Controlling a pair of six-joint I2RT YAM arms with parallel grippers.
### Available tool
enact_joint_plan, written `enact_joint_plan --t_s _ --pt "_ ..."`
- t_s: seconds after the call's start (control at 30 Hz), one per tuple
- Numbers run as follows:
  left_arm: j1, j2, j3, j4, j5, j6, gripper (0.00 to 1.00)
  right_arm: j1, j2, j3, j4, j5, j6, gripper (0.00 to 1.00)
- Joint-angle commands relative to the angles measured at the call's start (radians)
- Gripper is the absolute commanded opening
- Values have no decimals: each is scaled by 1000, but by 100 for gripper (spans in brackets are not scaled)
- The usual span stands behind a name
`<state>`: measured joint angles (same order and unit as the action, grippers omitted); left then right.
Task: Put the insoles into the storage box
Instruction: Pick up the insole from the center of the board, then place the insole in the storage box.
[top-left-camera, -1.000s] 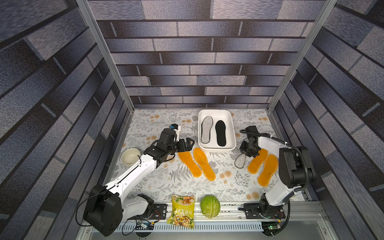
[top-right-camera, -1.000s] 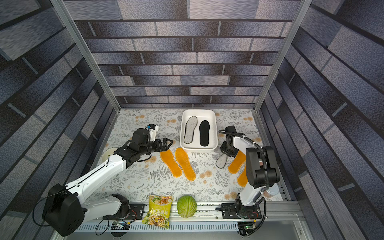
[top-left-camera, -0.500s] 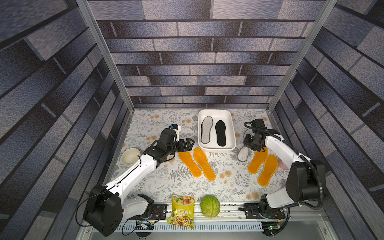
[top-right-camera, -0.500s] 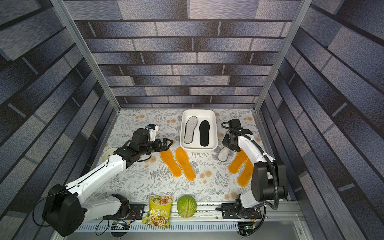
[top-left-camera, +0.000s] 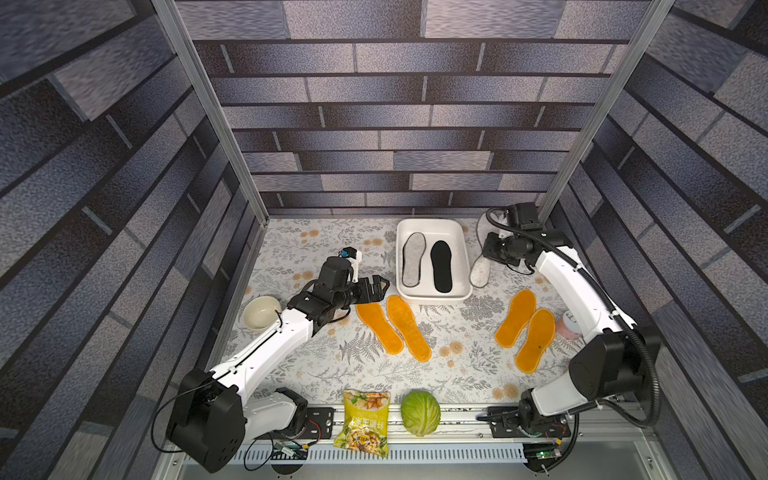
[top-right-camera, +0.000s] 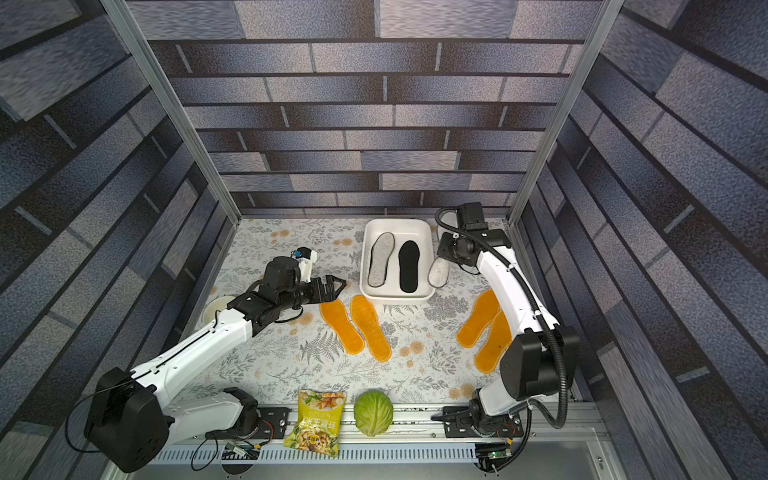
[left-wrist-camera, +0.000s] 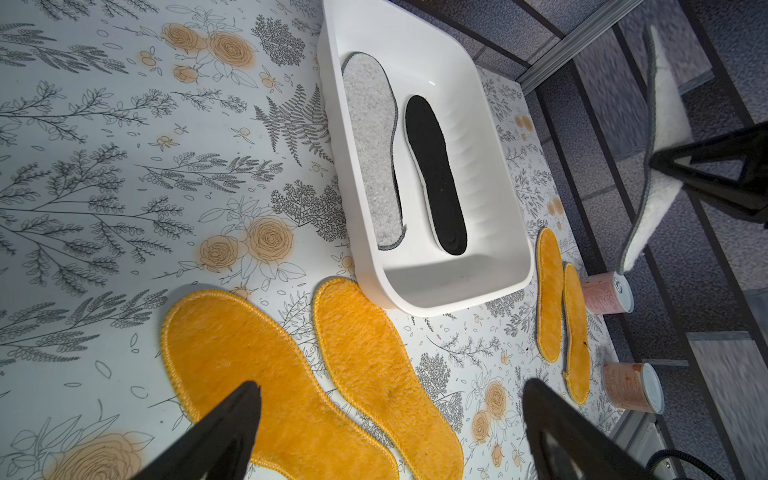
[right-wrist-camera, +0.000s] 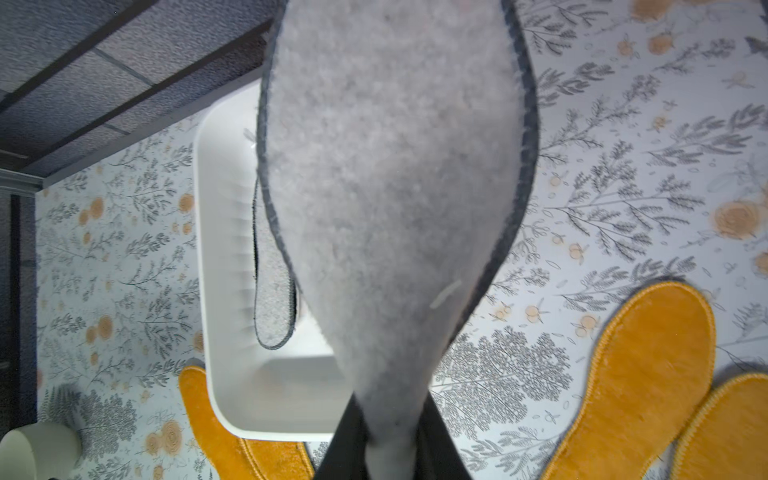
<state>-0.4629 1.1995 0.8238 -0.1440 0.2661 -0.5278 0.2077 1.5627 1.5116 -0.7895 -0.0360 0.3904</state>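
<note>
Insoles: seven can be counted, all flat foot-shaped fabric pads. Two are light grey with dark edging, one is black and four are fuzzy orange.

The held grey insole (right-wrist-camera: 390, 187) is pinched in the narrow jaws of the right gripper (right-wrist-camera: 390, 436), clear of the floral-print tabletop (top-left-camera: 316, 249). Its long axis runs across the jaws, an end sticking out on either side of them. In both top views it hangs just beside the outer wall of the white rectangular plastic storage box (top-left-camera: 432, 296), on the side facing this gripper, not inside.

Beyond that wall from the right gripper, the second grey insole (top-left-camera: 413, 259) and the black insole (top-left-camera: 441, 266) lie flat in the box. They are side by side, with long axes parallel to its long walls. Whether another lies under the black one I cannot tell.

The left gripper (top-left-camera: 379, 288) has its jaws spread wide with nothing between them. Just below and ahead of its fingertips lies the left orange pair (top-left-camera: 408, 328), parallel and slanted, one end near the box's short wall. The right orange pair (top-left-camera: 515, 318) lies well behind the right gripper beside its forearm, also parallel and slanted.
</note>
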Motion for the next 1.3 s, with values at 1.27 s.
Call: enact_joint_plan --t_s 1.27 --pt "47 -60 -36 -4 16 10 100 159 631 407 -112 29 -60 24"
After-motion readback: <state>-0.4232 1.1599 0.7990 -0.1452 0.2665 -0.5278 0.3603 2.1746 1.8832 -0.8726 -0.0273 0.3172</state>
